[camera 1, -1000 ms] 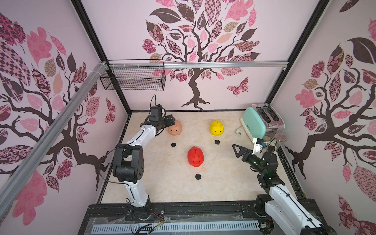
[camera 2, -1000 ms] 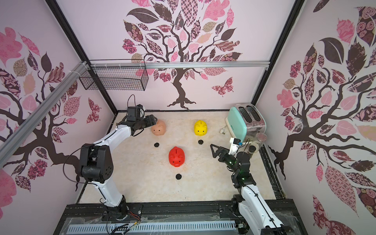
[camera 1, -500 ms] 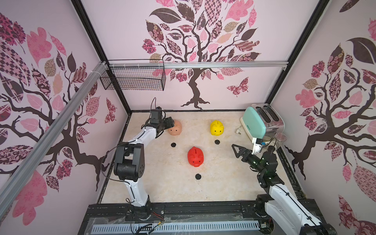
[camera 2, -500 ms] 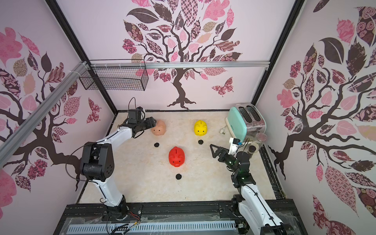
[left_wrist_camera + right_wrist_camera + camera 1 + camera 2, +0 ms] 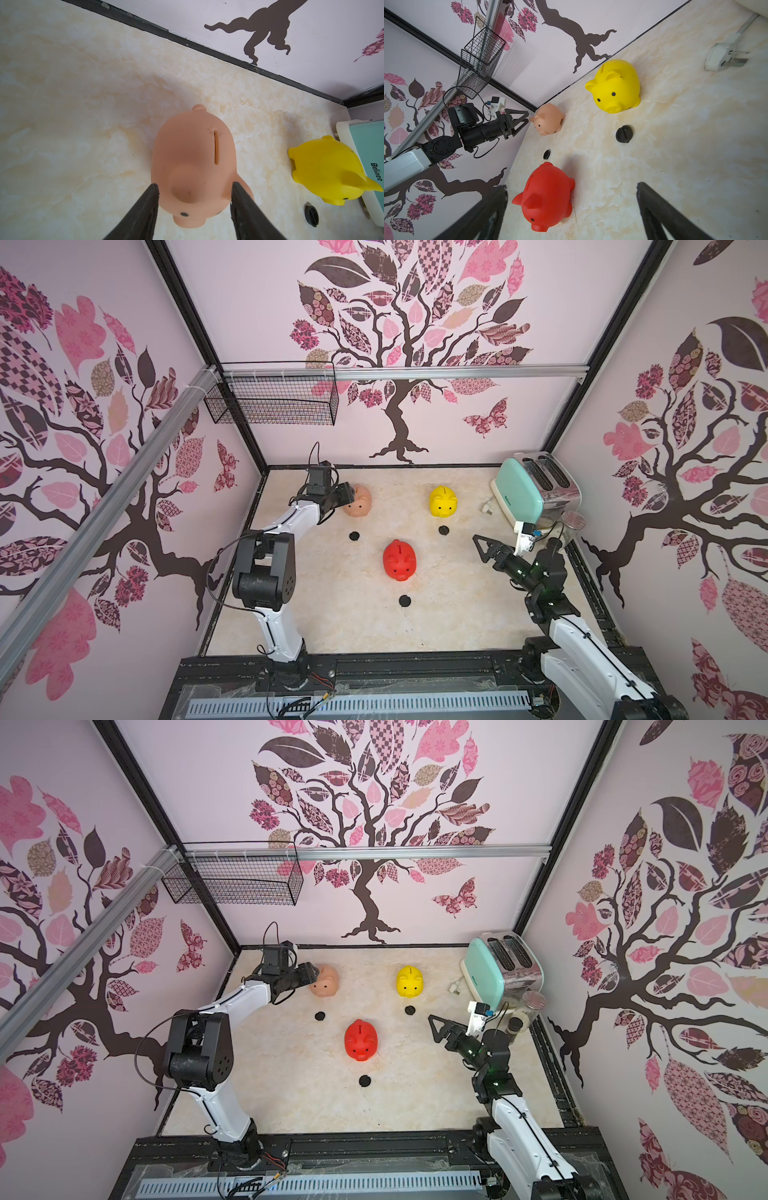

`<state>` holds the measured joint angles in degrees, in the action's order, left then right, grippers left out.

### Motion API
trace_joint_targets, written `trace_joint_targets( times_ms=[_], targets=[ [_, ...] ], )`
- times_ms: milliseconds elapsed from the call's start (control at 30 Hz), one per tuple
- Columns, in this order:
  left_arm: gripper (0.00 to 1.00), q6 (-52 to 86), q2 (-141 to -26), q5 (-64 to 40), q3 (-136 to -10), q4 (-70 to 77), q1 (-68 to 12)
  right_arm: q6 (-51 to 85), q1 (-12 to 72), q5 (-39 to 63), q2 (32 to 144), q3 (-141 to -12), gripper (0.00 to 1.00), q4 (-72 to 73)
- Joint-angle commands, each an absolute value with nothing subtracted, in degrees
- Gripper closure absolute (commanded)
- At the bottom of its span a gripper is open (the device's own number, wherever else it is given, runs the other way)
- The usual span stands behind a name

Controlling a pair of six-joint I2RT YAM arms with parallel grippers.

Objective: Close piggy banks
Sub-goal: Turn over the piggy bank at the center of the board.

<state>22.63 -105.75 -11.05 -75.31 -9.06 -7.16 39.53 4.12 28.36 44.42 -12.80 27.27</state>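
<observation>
Your left gripper (image 5: 195, 185) sets its fingers (image 5: 145, 207) on either side of the peach piggy bank's (image 5: 359, 502) head at the far left of the table (image 5: 332, 622); you cannot tell whether they pinch it or only flank it. Your right gripper (image 5: 571, 186) hangs over the table's right side near the mint toaster (image 5: 521, 493), fingers spread wide, gripping nothing. All three banks stand upright, coin slots up, bellies and contents hidden; the yellow piggy bank (image 5: 443, 501) sits toward the far right, the red piggy bank (image 5: 399, 560) mid-table; three black plugs (image 5: 404, 600) lie loose, one just in front of each.
</observation>
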Motion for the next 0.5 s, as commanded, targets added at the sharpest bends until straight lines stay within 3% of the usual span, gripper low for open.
trace_joint_targets(
  times_ms=[0, 467],
  targets=[
    [0.42, 22.6, -106.9, -11.8, -75.8, -8.5, -7.2, 39.7, 4.6, 29.1, 44.1, -13.4, 0.00, 28.0],
    [0.49, 22.7, -110.3, -11.7, -76.6, -8.6, -7.1, 39.4, 4.6, 29.0, 43.9, -13.5, 0.00, 27.2]
  ],
)
